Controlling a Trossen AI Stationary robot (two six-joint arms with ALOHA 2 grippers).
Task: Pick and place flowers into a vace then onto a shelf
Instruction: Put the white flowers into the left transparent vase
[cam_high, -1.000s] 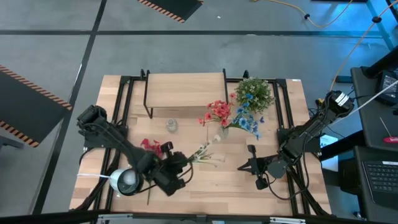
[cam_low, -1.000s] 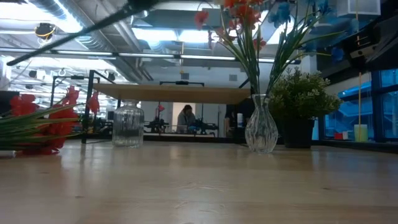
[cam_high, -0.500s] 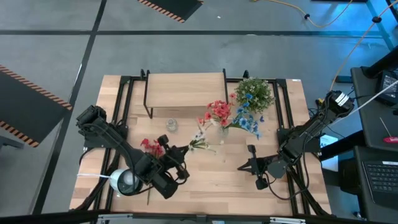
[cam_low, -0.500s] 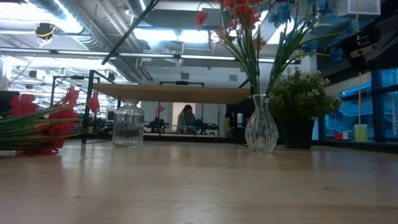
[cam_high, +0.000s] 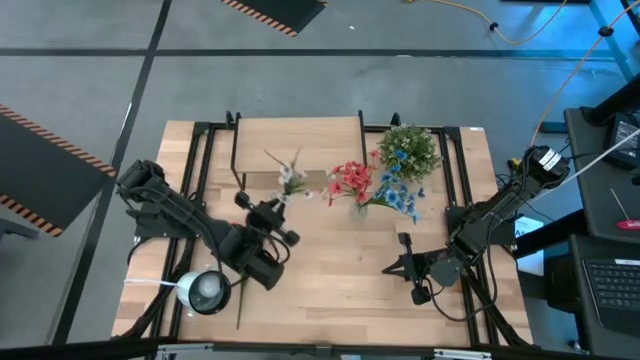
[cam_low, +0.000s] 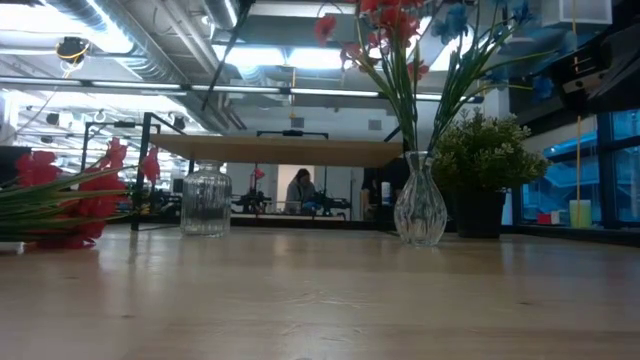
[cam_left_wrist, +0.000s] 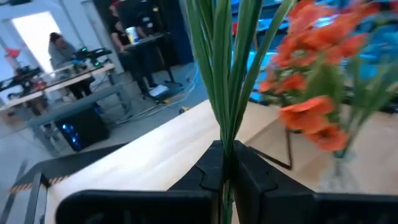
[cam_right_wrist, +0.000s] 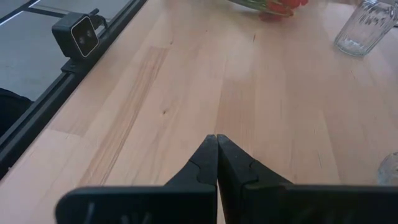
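My left gripper is shut on the whitish-cream sprig, above the table in front of the shelf. A clear glass vase stands to its right with a red sprig and a blue sprig in it. The second red sprig lies flat on the table; the left arm hides it in the high view. A small glass jar stands near the shelf. My right gripper is shut and touches nothing, low over the table's right near part. My left gripper pinches the whitish-cream sprig's green stems between its two fingers, low on the stems. The stems rise out of the fingers and fan apart, with the bloom beyond the gripper toward the shelf. The sprig is lifted clear of the table.
A bushy green plant in a dark pot stands at the far right, beside the vase. A round white object sits near the table's near left corner. Bare tabletop lies between the two grippers. People sit in the room beyond the table.
My left gripper has risen and moved toward the far edge, turning as it went. The whitish-cream sprig has swung with it, from lying low over the middle of the table to pointing at the shelf, its bloom now over the shelf's front edge.
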